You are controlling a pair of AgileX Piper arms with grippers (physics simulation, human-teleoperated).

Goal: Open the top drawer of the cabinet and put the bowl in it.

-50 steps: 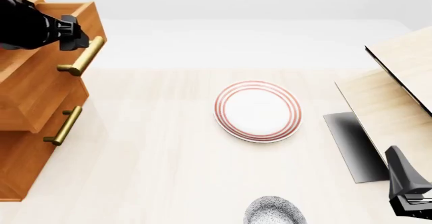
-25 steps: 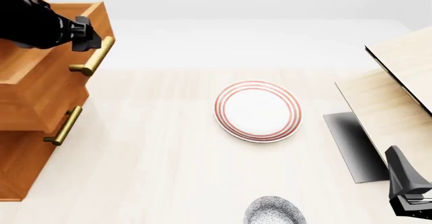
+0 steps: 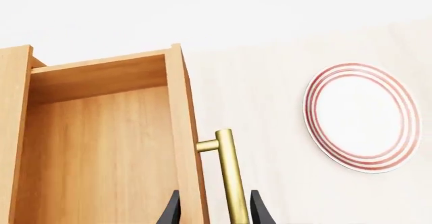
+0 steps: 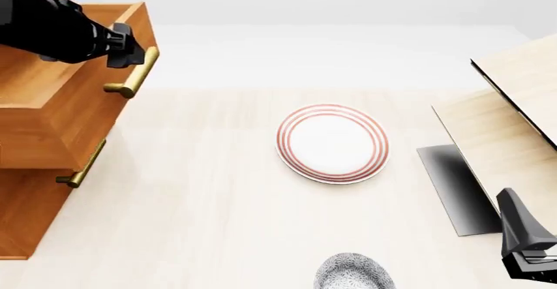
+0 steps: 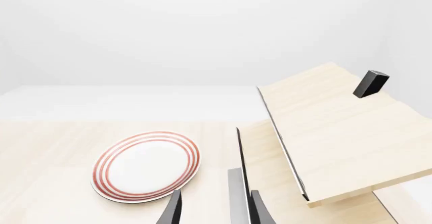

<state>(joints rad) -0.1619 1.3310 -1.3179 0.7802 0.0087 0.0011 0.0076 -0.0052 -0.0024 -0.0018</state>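
Observation:
The orange-brown cabinet (image 4: 26, 217) stands at the left of the table. Its top drawer (image 4: 52, 116) is pulled well out, and its box (image 3: 101, 148) shows nothing inside. My left gripper (image 4: 129, 46) sits at the far end of the drawer's brass handle (image 4: 132, 75). In the left wrist view the gripper (image 3: 214, 210) has its fingers on either side of the drawer front and the handle (image 3: 228, 168). The speckled bowl (image 4: 353, 273) sits at the near table edge, partly cut off. My right gripper (image 4: 529, 263) hangs open at the near right, away from the bowl.
A white red-ringed plate (image 4: 332, 143) lies mid-table. A pale wood structure (image 4: 513, 106) with a dark grey slab (image 4: 452, 184) beside it fills the right side; a small black block (image 5: 371, 83) sits on it. The middle drawer's handle (image 4: 83, 165) shows below the top drawer.
The top drawer has slid further out to the right, with my left gripper moving along at its handle. The right arm, bowl and plate have not moved.

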